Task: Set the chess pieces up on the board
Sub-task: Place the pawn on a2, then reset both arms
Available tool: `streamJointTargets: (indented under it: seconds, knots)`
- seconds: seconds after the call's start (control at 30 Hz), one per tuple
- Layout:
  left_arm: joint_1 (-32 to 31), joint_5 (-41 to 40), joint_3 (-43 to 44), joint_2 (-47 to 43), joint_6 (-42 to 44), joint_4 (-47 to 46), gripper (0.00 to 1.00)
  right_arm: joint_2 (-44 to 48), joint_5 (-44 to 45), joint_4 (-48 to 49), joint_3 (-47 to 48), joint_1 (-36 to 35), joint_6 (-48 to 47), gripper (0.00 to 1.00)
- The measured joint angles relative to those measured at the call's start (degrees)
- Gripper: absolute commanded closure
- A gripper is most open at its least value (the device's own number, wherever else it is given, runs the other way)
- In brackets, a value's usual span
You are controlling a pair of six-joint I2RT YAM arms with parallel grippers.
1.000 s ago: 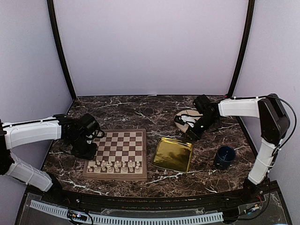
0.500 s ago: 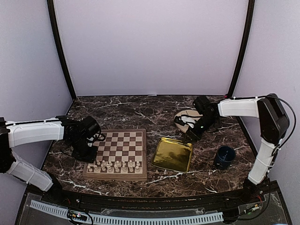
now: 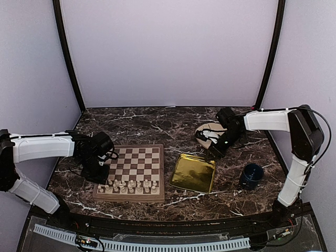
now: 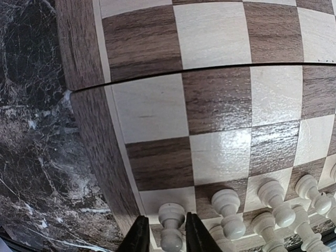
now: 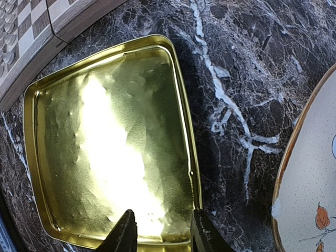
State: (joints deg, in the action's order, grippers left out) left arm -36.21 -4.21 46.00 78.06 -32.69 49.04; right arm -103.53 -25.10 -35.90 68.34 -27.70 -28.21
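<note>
The board [image 3: 137, 157] lies at the left of the marble table. Cream-white chess pieces [image 3: 128, 185] stand in two rows along its near edge. My left gripper [image 3: 100, 180] hangs over the board's near left corner. In the left wrist view its jaws [image 4: 167, 233] straddle a pawn [image 4: 171, 215] standing on the corner squares of the board [image 4: 220, 105]. A thin gap shows beside the pawn, so the gripper is slightly open. My right gripper [image 3: 215, 153] is open and empty [image 5: 160, 231] above the gold tray.
A shiny gold tray [image 3: 193, 173] sits right of the board, its rim [image 5: 181, 94] under the right fingers. A blue cup [image 3: 251, 176] stands at the right. A round plate [image 3: 210, 128] lies behind the tray, its edge [image 5: 310, 184] showing in the right wrist view.
My left gripper has shifted slightly toward the near edge of the board and its jaws have parted a little around the pawn. The right arm has not moved.
</note>
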Motion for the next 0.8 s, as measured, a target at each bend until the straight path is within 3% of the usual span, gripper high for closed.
streamJointTargets:
  seconds: [0.33,0.5,0.7,0.73,0.77,0.8]
  knots:
    - [0.0,-2.0,1.4,-2.3,0.3,1.9,0.7,0.0,-0.4,-0.7,0.5,0.0,0.0,0.64]
    - [0.0,-3.3,8.8,-2.4,4.0,2.3,0.67,1.9,0.3,-1.4,2.3,0.0,0.2,0.64]
    - [0.1,-8.7,20.9,-1.2,12.6,-0.5,0.63,10.7,4.2,-0.6,5.6,0.0,1.4,0.61]
    - [0.1,-9.3,21.9,-1.1,14.1,-1.8,0.64,12.4,5.3,0.0,5.9,0.0,1.8,0.53]
    - [0.1,-10.0,22.8,-1.0,15.8,-3.4,0.63,14.4,6.7,1.0,6.2,0.0,2.5,0.34]
    - [0.2,-10.5,23.5,-0.9,17.8,-5.7,0.63,16.5,8.3,2.2,6.3,0.1,3.3,0.06]
